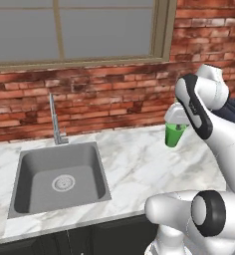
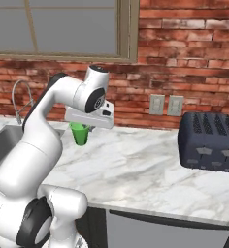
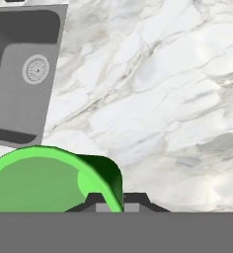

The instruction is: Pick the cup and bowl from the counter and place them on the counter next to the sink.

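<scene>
The green cup [image 1: 175,134] hangs in the air above the marble counter [image 1: 139,169], right of the sink [image 1: 59,179]. My gripper [image 1: 178,127] is shut on the cup's rim, holding it upright. In the right base view the cup [image 2: 79,133] sits just under the hand [image 2: 89,127], with the sink [image 2: 2,140] at the left edge. Seen from the hand, the cup's rim [image 3: 106,180] lies pinched between my fingertips, and the sink [image 3: 24,74] shows at the upper left over the counter [image 3: 153,99]. The bowl is out of view.
A thin metal faucet [image 1: 54,122] rises behind the sink against the brick wall. A dark toaster [image 2: 211,143] stands on the counter at the right, below two wall outlets [image 2: 166,105]. A window runs along the wall above.
</scene>
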